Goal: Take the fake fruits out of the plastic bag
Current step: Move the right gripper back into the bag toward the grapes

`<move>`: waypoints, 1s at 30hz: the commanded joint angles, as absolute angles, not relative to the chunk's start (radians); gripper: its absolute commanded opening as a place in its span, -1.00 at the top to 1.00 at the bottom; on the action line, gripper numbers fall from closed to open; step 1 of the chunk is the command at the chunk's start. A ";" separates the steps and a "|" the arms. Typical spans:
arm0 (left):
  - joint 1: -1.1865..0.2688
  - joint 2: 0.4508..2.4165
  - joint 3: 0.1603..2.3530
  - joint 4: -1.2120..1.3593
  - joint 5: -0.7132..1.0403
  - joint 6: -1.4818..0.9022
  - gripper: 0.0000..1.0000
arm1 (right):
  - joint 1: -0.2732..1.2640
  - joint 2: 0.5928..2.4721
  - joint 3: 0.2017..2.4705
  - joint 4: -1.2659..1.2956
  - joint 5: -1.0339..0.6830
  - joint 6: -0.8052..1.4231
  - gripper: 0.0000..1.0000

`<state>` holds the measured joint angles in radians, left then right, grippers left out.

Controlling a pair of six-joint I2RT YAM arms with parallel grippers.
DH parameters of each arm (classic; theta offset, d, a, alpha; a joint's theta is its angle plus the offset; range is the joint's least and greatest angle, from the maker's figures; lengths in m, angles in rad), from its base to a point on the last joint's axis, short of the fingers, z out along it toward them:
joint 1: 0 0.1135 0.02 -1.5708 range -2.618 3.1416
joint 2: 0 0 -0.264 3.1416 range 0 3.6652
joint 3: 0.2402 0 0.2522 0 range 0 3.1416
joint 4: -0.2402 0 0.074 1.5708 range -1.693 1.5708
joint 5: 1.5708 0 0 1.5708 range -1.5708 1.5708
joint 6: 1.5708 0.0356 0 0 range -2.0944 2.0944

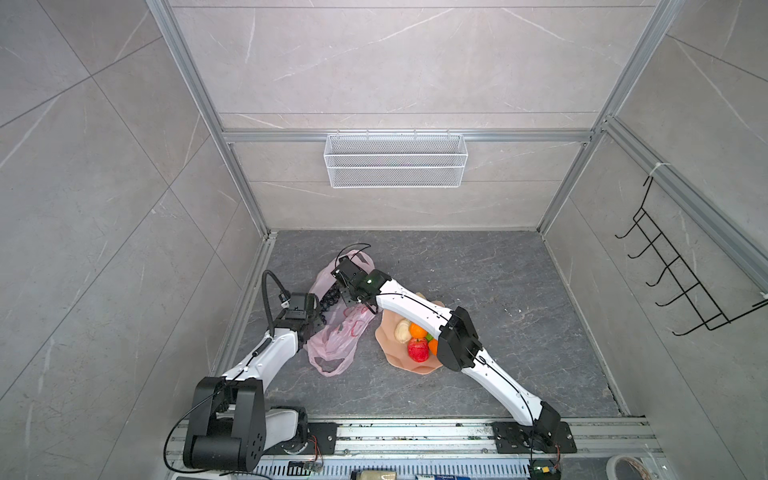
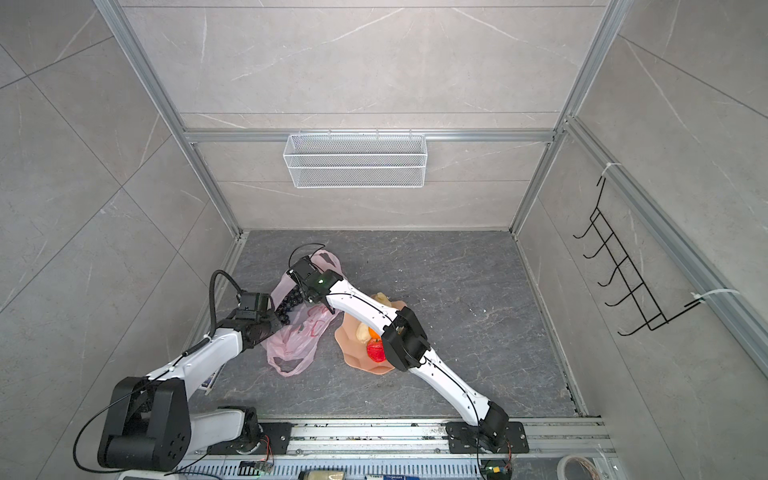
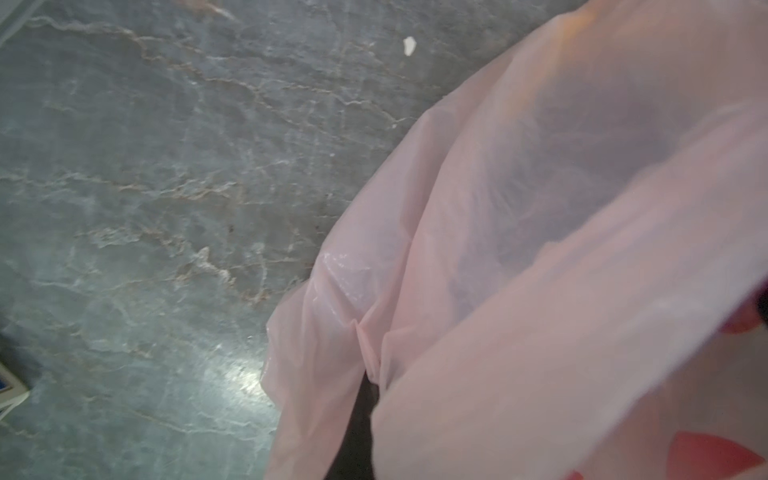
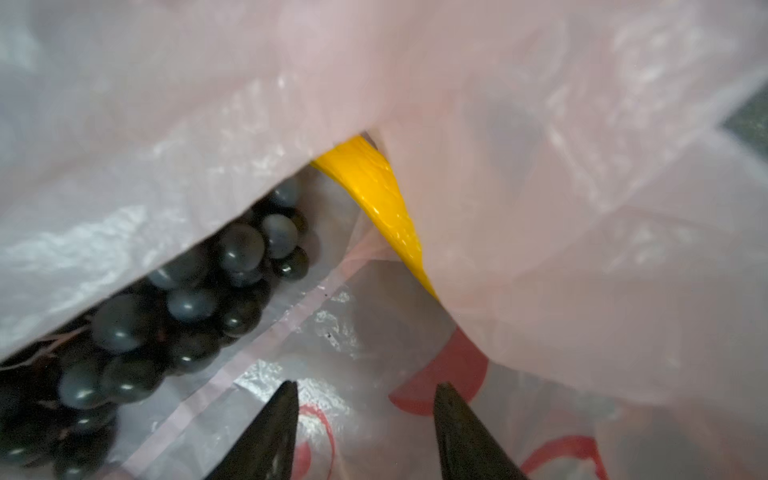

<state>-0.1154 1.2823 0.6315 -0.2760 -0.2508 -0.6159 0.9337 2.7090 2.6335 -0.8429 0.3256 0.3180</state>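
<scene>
Trouble most likely from the film. Right gripper [image 4: 368, 399] inside the mouth of the bag [image 1: 336, 332], jaws parted and empty, tips poised over a printed layer of plastic. Could close on that loose sheet instead of fruit and drag the whole bag along. Banana [image 4: 374, 199] half buried under an upper fold, only a glossy yellow strip showing; likely to slip from a pinch on so narrow an edge. Grapes [image 4: 166, 311] just beside it, lying in the bag's mouth; apt to dangle or tear loose if caught by one berry. Left gripper [image 1: 313, 328] clenched on a gathered fold at the bag's edge; if slackened, would let the opening collapse over both fruits. Right forearm low above the plate [image 1: 415, 368]; could knock the pile there on the way back.

Count: one bag, one plate, two grippers. In the bag: one banana, one grape bunch. On the plate: one apple [image 1: 417, 350], two oranges [image 1: 417, 331], one cream lump [image 1: 402, 330], a sliver of green fruit [image 1: 428, 337]. Perhaps a second lump at the far rim, mostly behind the arm; cannot tell.
</scene>
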 commanded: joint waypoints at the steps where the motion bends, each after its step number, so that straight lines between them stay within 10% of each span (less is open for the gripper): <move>1: -0.123 1.309 0.671 -0.282 -0.254 -0.599 1.00 | 0.922 2.729 2.655 -0.875 0.390 0.303 -0.20; 30: -0.120 1.136 0.592 -0.339 -0.430 -0.705 1.00 | 0.850 2.862 2.791 -0.840 0.176 0.233 -0.19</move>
<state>-0.1200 1.1275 0.5827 -0.3367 -0.4038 -0.6933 0.8474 2.8468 2.7670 -0.8120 0.2466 0.2424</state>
